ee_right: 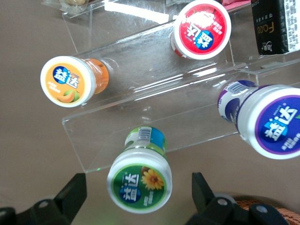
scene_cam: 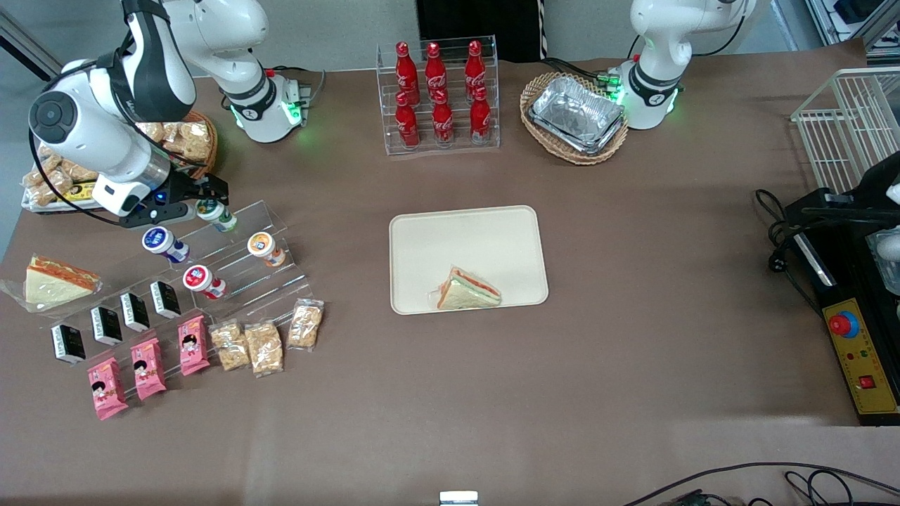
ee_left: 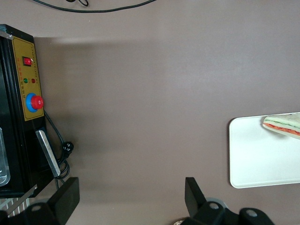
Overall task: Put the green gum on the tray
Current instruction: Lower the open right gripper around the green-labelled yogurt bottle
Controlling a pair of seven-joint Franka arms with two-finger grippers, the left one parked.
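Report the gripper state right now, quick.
Right arm's gripper: open, holding nothing, its fingers either side of the small white gum bottle with the green round lid on the clear acrylic step shelf, not clamped on it.

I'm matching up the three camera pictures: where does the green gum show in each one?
Front view: the green gum stands on the top step of the clear stepped stand, under the gripper.
Right wrist view: green gum between the open fingers.
Left wrist view: not in it.
Shared landmark: the orange-lidded bottle.
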